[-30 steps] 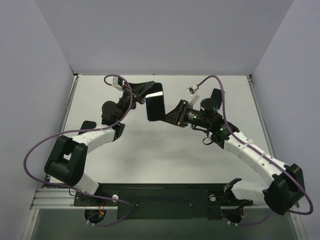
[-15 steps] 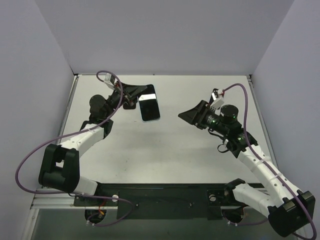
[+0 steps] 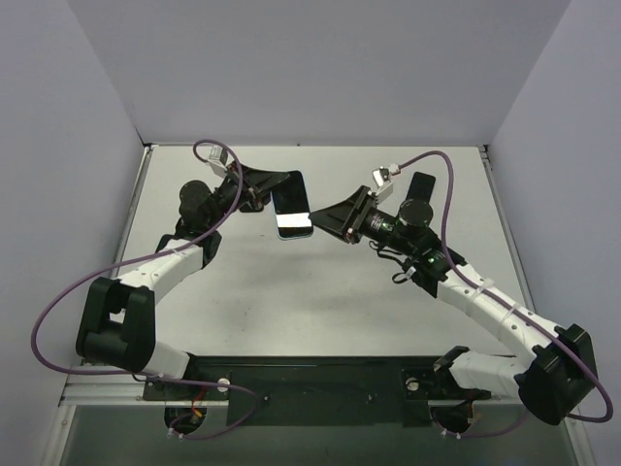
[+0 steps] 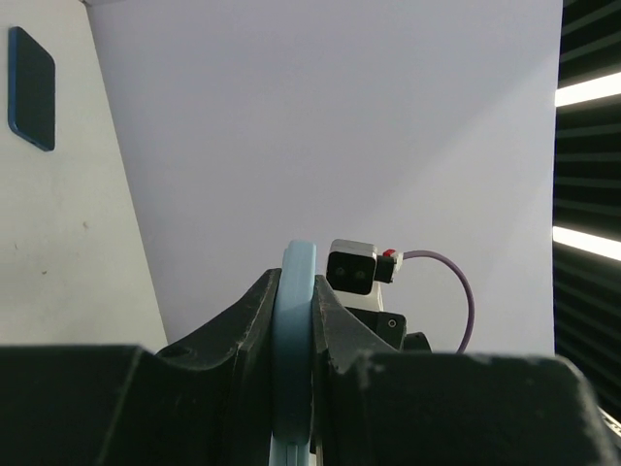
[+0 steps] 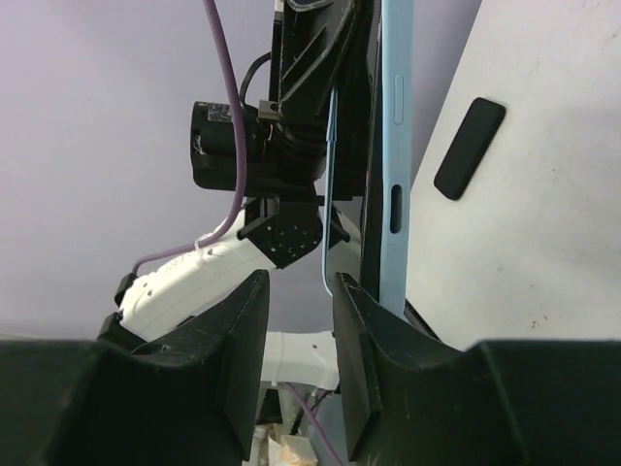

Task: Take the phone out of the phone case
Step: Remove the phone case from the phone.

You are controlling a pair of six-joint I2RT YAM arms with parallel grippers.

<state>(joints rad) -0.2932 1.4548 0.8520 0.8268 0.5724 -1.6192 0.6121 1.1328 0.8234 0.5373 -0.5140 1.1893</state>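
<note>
Two arms meet over the back half of the worktop, with the work held in the air between them.

Left gripper: closed on the phone case. Its wrist view shows the pale blue rim pinched edge-on between both fingers. The case is clear of the worktop and its face is turned up toward the overhead camera.

Phone: seated in the case. Dark glass fills the blue frame, with a bright reflection at the near end. No corner looks lifted from above. The right wrist view shows a thin blue line running beside the case edge. I cannot tell whether it is a peeled lip or part of the frame.

Right gripper: jaws apart and holding nothing. It sits just beside the case's right long edge, which carries the button cut-outs. From its own camera the case edge stands just off the right finger, not between the fingers. I cannot make out any contact.

Also present: a dark flat slab lying on the worktop well to the right, beyond the right wrist. It plays no part for now.

Step in hand, as I judge it: the case is secured by one arm and the other is lining up to pry. Extraction has not begun.

Next move calls for:
- the right fingers to line up with the rim so that one catches the soft lip, or presses the phone's back through the case;
- a firm left grip on the case alone, so that it does not clamp the phone in;
- a slow peel at one corner. The phone is off the worktop and could drop once freed.
</note>
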